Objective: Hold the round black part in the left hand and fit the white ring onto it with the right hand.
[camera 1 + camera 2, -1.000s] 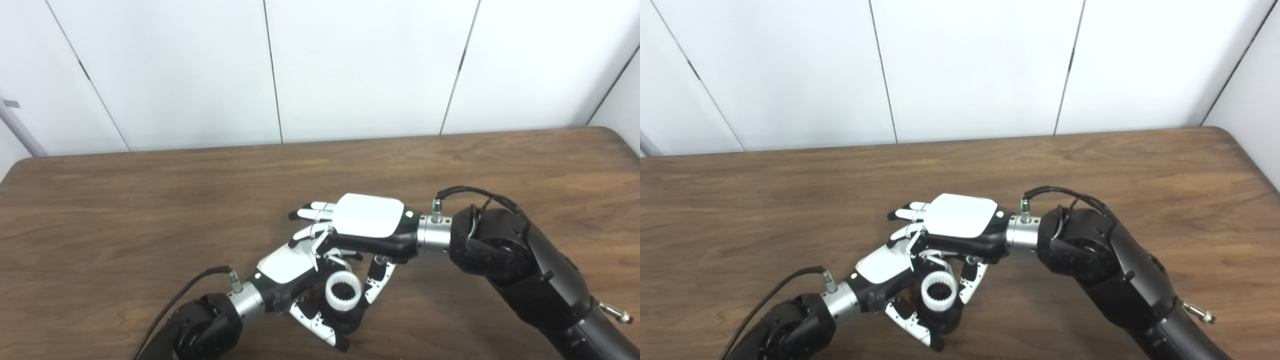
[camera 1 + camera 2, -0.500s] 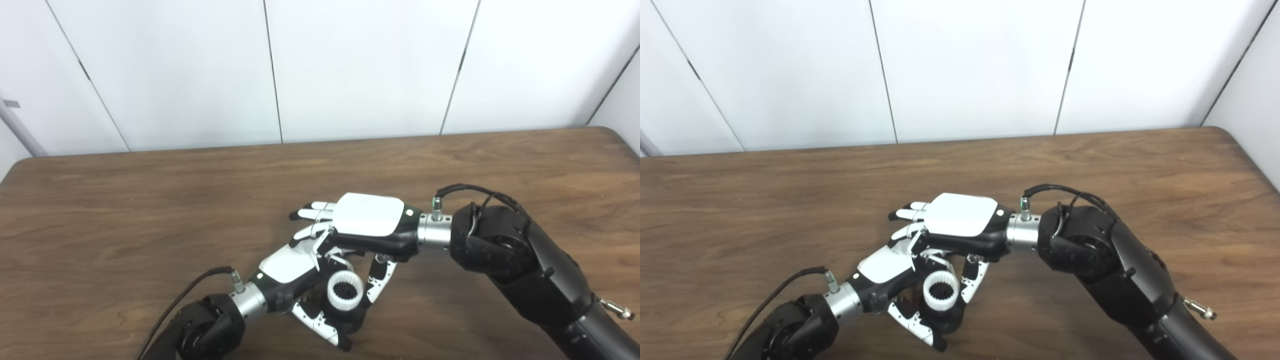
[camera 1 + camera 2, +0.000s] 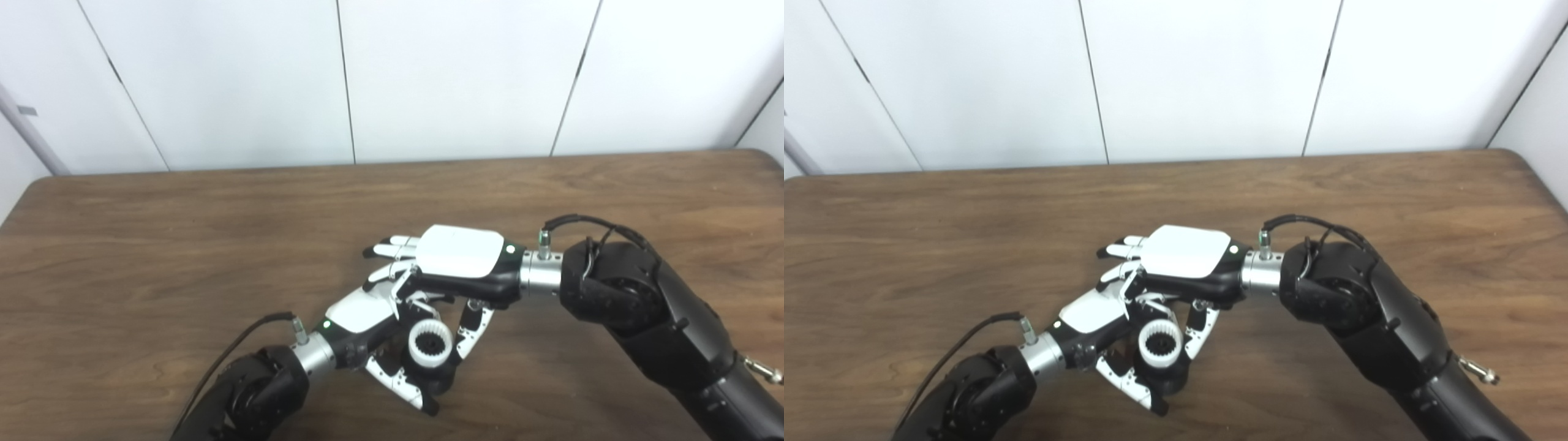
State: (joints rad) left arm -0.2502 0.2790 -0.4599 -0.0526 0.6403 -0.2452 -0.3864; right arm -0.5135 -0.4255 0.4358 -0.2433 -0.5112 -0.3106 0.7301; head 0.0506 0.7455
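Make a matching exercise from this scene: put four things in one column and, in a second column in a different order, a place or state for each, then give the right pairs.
Things
1. white ring
2. black part
3. left robot hand
4. right robot hand

Places or states
A. palm down, back cover facing up, above the ring
B. wrapped around the black part
C. sits on top of the black part, toothed bore facing up
D. under the ring, held just above the table

Pairs: 1-C, 2-D, 3-B, 4-A
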